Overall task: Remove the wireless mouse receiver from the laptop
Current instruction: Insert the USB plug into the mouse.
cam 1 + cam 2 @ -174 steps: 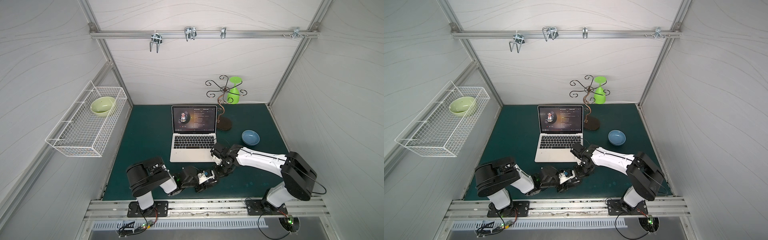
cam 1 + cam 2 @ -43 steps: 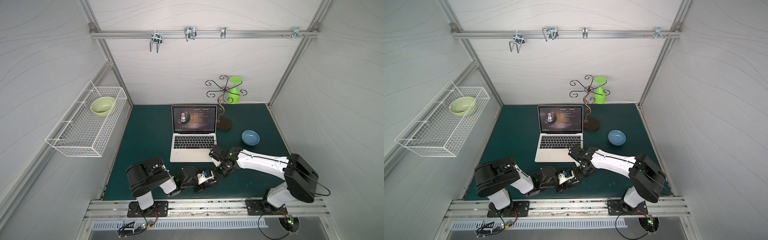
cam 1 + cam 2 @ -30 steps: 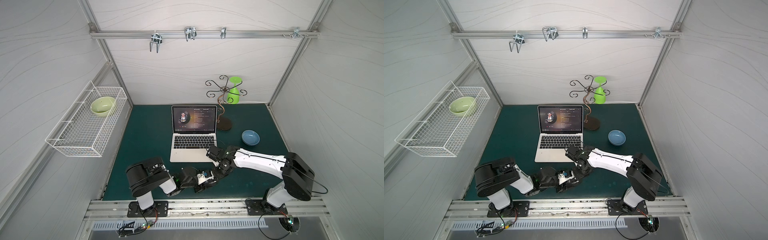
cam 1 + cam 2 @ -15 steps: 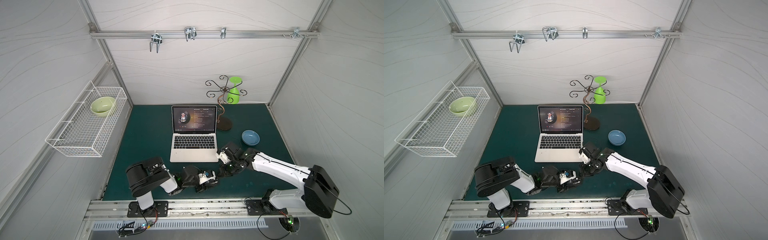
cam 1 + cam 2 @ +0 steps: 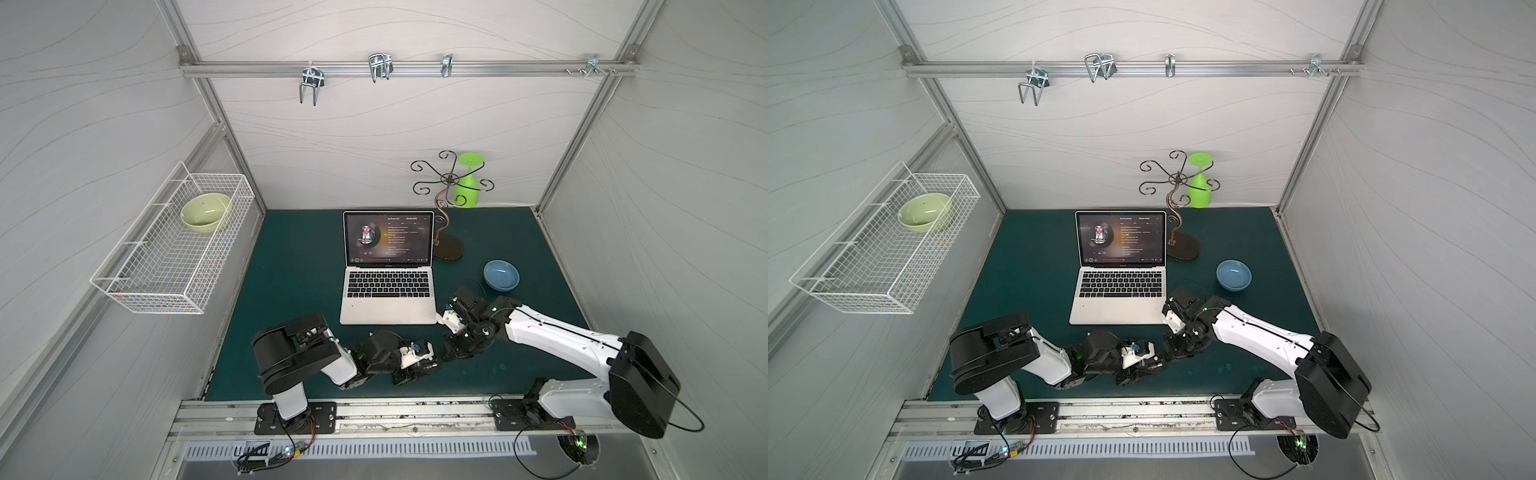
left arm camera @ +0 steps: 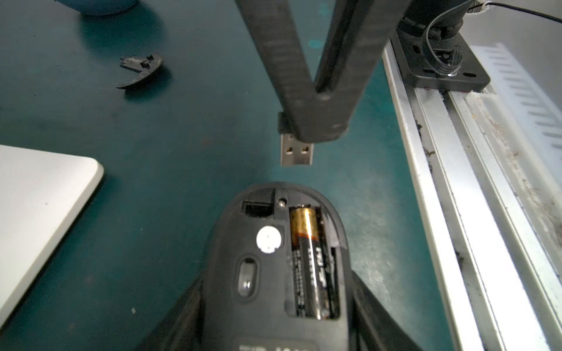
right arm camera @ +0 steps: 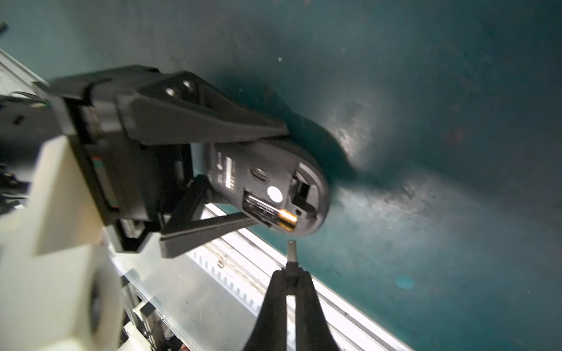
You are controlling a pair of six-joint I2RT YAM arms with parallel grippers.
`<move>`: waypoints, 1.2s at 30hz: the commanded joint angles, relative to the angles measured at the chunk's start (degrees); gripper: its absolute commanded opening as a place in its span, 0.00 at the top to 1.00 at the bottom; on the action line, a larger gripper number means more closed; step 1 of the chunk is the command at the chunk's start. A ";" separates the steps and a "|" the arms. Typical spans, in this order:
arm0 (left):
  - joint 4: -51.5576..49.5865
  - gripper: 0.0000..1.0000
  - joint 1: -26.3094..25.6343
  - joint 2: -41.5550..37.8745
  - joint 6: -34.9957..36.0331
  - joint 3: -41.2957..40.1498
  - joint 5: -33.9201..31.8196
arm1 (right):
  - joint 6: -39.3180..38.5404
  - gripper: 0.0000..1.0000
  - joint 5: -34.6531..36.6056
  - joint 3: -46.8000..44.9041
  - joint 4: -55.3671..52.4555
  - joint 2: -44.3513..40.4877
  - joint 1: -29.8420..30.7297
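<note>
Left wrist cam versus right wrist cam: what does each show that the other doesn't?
Left wrist only: a corner of the slim silver laptop, a loose black plastic cover on the teal mat, and the broad face of the tiny metal-plug wireless mouse receiver. Right wrist only: the left pincer seen whole, clamped on the black oval mouse. Both: the mouse's open underside with its gold-and-black battery, and the right pincer shut on the receiver, near the mouse.

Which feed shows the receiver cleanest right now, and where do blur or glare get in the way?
Left wrist view: receiver sharp, plug face-on, pinched in the right claw; mouse softens toward the frame edge. Right wrist view: receiver edge-on, white block in the foreground blurred, glare on the rail. In both top views: even light, wide-angle bending, receiver too small to see.
</note>
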 commanded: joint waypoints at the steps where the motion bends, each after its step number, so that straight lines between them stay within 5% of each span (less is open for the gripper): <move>1: 0.65 0.44 -0.46 1.22 -0.69 -1.16 -0.16 | -1.05 1.00 1.17 1.81 -3.10 0.26 -0.26; 10: 1.02 0.18 -0.48 -0.64 -0.99 -3.20 -2.69 | 0.04 1.00 1.57 2.17 -0.89 2.31 0.51; 12: 0.87 0.01 -0.41 -0.49 -0.89 -3.35 -3.37 | 0.26 1.00 1.35 2.40 -0.35 2.82 0.82; 28: -0.55 0.01 -0.37 -3.83 -2.20 -5.84 -8.26 | 3.29 1.00 3.15 3.65 1.50 4.10 4.04; 36: -2.01 0.37 -0.39 -2.65 -0.42 -4.30 -6.44 | 3.94 1.00 3.53 3.21 1.50 3.40 4.26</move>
